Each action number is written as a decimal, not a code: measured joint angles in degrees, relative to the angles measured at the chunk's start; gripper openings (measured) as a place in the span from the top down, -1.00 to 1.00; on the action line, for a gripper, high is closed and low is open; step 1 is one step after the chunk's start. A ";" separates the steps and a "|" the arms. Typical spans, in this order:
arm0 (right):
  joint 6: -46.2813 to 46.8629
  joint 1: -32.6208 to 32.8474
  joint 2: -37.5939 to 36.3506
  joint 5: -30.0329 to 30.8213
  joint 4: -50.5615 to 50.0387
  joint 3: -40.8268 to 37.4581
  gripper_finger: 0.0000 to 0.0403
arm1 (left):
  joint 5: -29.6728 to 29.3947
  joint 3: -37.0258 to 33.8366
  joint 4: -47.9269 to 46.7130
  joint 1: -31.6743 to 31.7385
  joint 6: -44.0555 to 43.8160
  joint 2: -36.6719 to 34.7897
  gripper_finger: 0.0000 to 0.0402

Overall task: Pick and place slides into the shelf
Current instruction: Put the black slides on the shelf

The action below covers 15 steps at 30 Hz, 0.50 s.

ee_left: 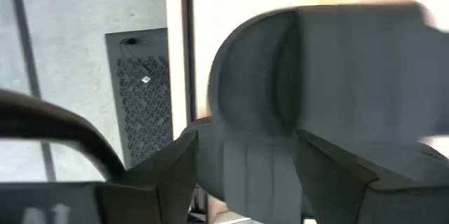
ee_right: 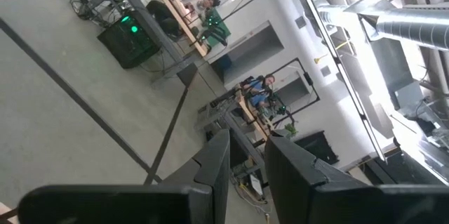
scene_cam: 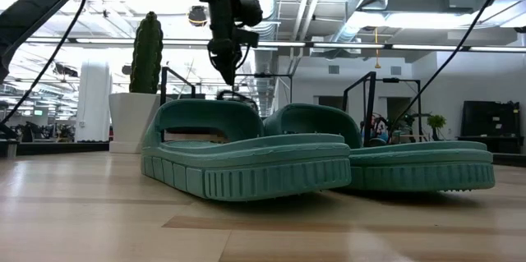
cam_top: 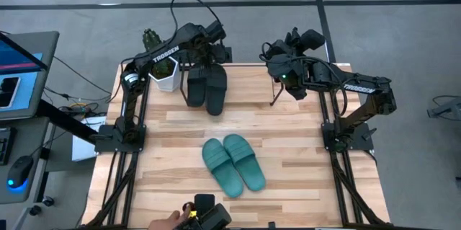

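Two black slides (cam_top: pixel 196 86) (cam_top: pixel 216 90) lie side by side at the table's far edge, beside the left end of the thin black shelf, whose looped ends show in the low view (scene_cam: pixel 177 81) (scene_cam: pixel 370 94). My left gripper (cam_top: pixel 207 60) stands over their far ends, half open and opening. Two teal slides (cam_top: pixel 216 166) (cam_top: pixel 245 159) lie soles down at the table's middle, apart from both grippers. My right gripper (cam_top: pixel 277 46) is raised at the far right, fingers (ee_right: pixel 214 161) nearly together, empty. My left gripper has nothing between its two fingers (ee_left: pixel 168 178), which come from above pointing down.
A cactus in a white pot (cam_top: pixel 164 73) stands at the far left corner, close to my left arm. A person's hand (cam_top: pixel 164 220) and a black and yellow device (cam_top: pixel 205 212) are at the near edge. Bare wood lies right of the teal slides (cam_top: pixel 302 158).
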 joint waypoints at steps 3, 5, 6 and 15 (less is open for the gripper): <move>0.02 0.00 0.00 0.01 0.00 0.00 0.59 | -0.55 0.00 0.45 -0.02 -0.02 0.00 -0.13; 0.00 0.00 0.00 0.01 0.00 0.00 0.59 | -0.55 0.00 0.43 -0.04 0.00 0.00 -0.14; 0.00 0.00 0.00 0.01 0.00 0.00 0.59 | -0.55 0.00 0.41 -0.04 0.00 0.00 -0.15; 0.02 0.00 0.00 -0.15 0.00 0.00 0.59 | -3.53 0.00 0.15 -0.06 -0.30 0.00 -0.15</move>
